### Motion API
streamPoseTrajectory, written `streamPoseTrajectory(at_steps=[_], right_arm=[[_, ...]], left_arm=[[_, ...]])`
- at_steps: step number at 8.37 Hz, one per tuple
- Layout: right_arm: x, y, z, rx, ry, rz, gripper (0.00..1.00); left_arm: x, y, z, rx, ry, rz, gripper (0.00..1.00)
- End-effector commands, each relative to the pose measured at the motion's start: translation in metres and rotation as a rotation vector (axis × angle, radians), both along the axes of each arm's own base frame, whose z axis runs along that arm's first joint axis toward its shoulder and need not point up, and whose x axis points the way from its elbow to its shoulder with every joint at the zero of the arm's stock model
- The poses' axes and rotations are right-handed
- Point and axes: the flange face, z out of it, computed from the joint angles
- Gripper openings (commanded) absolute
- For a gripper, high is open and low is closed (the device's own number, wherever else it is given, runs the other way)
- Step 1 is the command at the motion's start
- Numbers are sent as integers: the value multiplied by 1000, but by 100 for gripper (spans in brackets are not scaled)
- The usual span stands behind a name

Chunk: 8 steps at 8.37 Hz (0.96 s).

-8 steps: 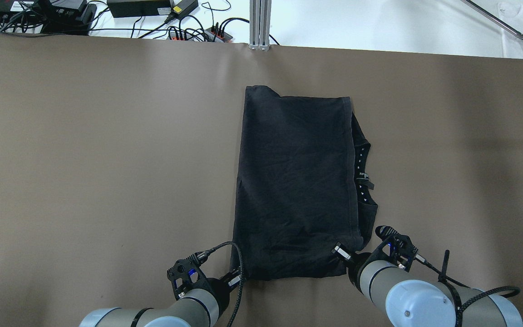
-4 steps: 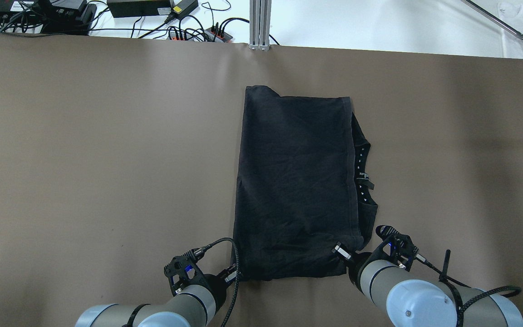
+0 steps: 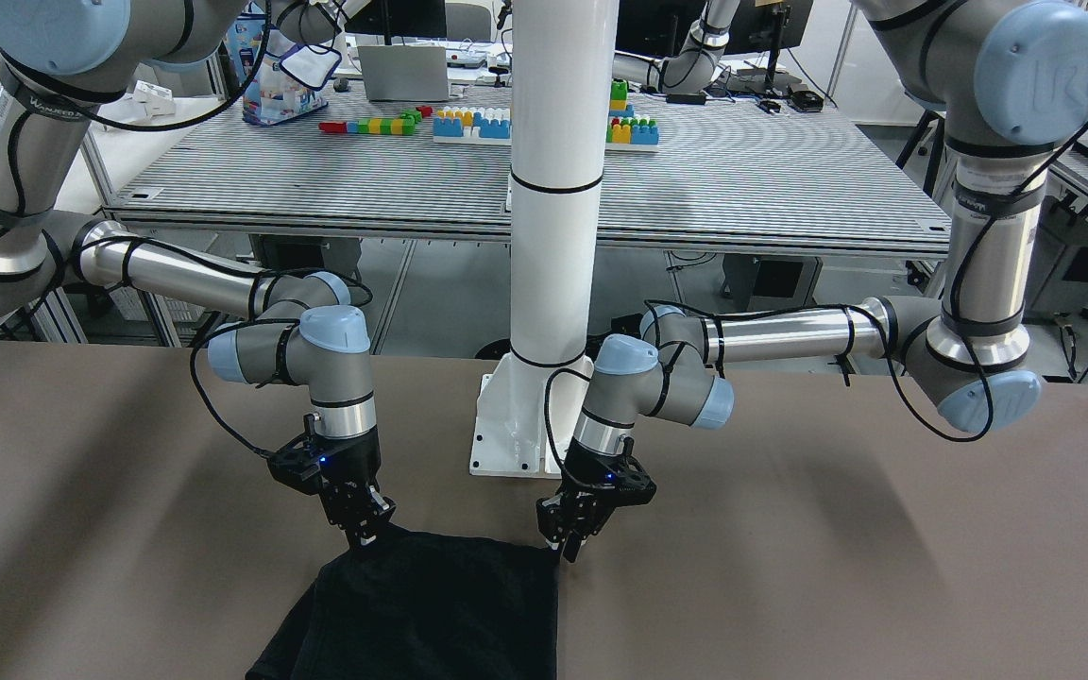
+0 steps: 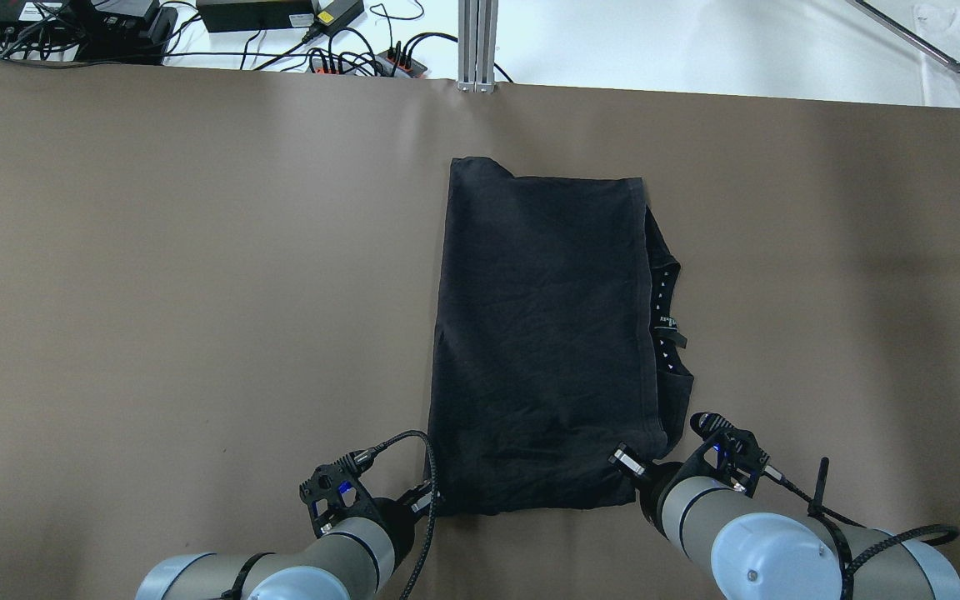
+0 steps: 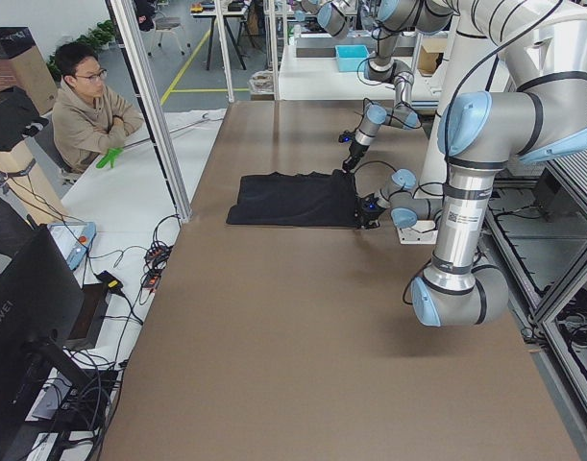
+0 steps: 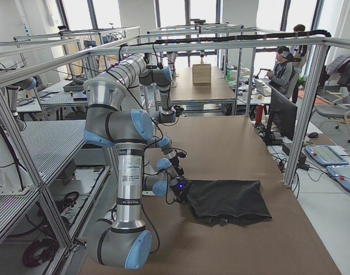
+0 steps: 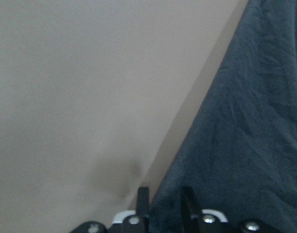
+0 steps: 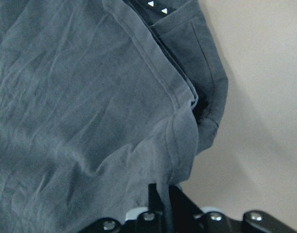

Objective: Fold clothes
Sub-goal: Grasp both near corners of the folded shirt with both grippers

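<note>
- At the lower edge of the overhead view, the left gripper (image 4: 428,500) had shifted slightly up, jaws pinching the black garment (image 4: 542,342).
- Right gripper (image 4: 632,468) stayed clamped on its corner; lift seemed imminent.

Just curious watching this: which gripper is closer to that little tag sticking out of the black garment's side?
Right. The right gripper is at the near corner on the tag's side of the black garment; the left gripper is at the opposite corner.

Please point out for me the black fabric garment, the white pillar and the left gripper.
black fabric garment (image 4: 542,333): overhead exterior view, middle of its top layer.
white round pillar (image 3: 558,123): exterior front-facing view, upper shaft.
left gripper (image 3: 568,548): exterior front-facing view, between its fingers, at the garment's corner.
</note>
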Motion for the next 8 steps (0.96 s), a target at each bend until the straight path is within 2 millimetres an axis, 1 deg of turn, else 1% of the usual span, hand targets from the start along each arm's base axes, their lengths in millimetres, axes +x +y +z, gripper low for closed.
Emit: streamPoseTrajectory(at_steps=[1,2,3,4,5,6,8], right_arm=[[0,0,0,0,0,-2,0],[0,0,1,-1,3,-2,0],[0,0,1,0,5,-1,0],[1,0,1,0,7,-1,0],[3,-2,1,1,6,3,0],[5,-1,-3,1,-1,4,0],[5,-1,-3,2,-1,5,0]], left_arm=[[0,-1,1,0,1,0,32],[4,-1,5,1,-7,1,32],[5,-2,8,1,-7,-1,35],[6,-2,9,2,-9,0,39],[8,-1,11,0,-12,0,40],[8,-1,9,1,8,0,40],[10,4,3,1,24,6,40]])
